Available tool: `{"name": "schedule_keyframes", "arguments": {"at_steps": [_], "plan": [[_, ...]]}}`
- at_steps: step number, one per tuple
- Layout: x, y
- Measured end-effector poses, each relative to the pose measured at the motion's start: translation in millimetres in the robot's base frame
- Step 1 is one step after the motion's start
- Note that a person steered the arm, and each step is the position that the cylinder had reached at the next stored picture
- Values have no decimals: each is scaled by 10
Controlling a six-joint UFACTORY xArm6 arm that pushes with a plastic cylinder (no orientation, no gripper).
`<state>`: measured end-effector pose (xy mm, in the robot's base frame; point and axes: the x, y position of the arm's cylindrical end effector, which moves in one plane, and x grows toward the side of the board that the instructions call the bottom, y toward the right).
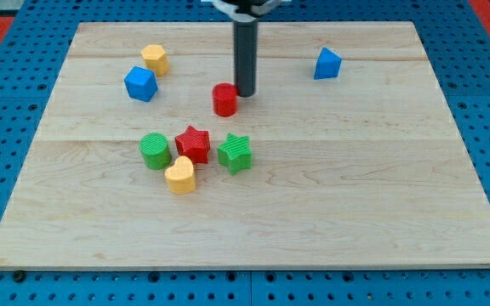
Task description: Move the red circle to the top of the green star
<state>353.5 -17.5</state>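
Note:
The red circle (225,99) stands near the board's middle, toward the view's top. My tip (245,93) is right beside it on its right, touching or nearly touching. The green star (236,153) lies below the red circle, slightly to the right, with a gap between them. The rod rises straight up out of the view's top.
A red star (193,143), a green cylinder (154,150) and a yellow heart (180,176) cluster left of the green star. A yellow hexagon (155,58) and a blue cube (141,83) lie at upper left, a blue triangle (327,64) at upper right. The wooden board (381,195) sits on blue pegboard.

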Motion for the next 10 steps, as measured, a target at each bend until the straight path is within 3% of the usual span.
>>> {"name": "schedule_keyframes", "arguments": {"at_steps": [4,8,10], "plan": [[204,-1057],[371,-217],[236,-131]]}}
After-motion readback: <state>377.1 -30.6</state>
